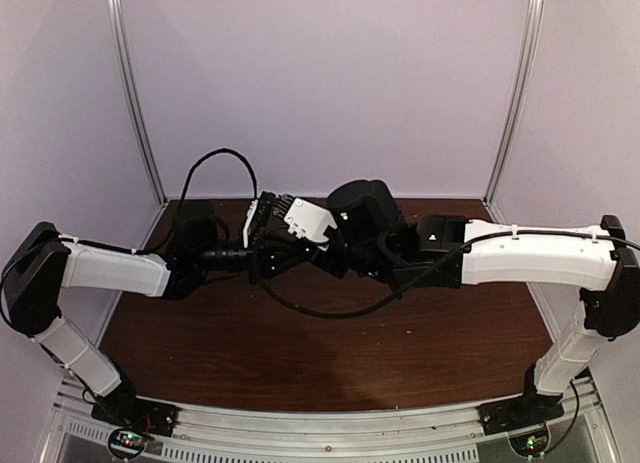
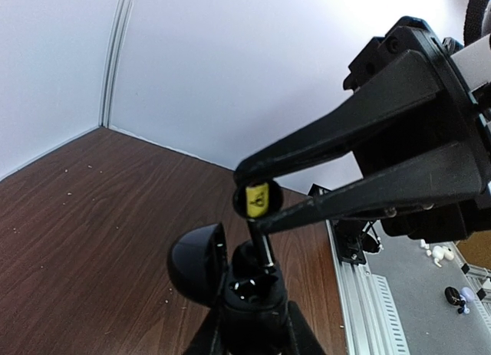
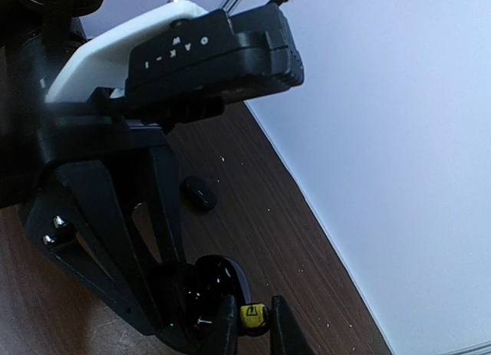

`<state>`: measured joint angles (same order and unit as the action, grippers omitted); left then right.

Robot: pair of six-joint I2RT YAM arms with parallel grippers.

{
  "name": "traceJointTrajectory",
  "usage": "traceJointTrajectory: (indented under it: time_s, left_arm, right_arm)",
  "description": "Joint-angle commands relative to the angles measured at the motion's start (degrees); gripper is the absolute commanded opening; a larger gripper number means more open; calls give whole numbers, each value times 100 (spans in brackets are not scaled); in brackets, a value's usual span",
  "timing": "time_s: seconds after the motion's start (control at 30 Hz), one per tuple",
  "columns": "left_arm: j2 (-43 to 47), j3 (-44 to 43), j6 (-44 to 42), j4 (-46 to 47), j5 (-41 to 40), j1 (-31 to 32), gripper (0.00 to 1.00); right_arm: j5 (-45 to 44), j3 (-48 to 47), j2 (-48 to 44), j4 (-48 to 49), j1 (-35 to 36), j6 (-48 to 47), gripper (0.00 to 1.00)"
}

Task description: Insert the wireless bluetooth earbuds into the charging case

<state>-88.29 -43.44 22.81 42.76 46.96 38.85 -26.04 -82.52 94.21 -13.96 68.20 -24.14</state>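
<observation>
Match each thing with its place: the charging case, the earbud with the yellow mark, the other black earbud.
Things:
1. charging case
2. yellow-marked earbud
3. loose black earbud

Places:
A. lying on the table
B. held open in the left gripper
C. pinched in the right gripper

Pairs: 1-B, 2-C, 3-A

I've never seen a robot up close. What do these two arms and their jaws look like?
The left arm and right arm are white shells with black joints. A black cable loops off the wrists. The jaws are long, tapering and black. One wrist camera is lettered OAK.
</observation>
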Motion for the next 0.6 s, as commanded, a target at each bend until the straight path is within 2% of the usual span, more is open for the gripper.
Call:
traceJointTrajectory:
  time_s: [0.0,0.57]
  left_arm:
    - [103,-18,-91,343,114,35,0]
    - [90,-94,-127,249,59,44,0]
  right_arm:
    - [-216,97,11,158,48,-94,11]
    - [-209,130,103,215,193,-223,10]
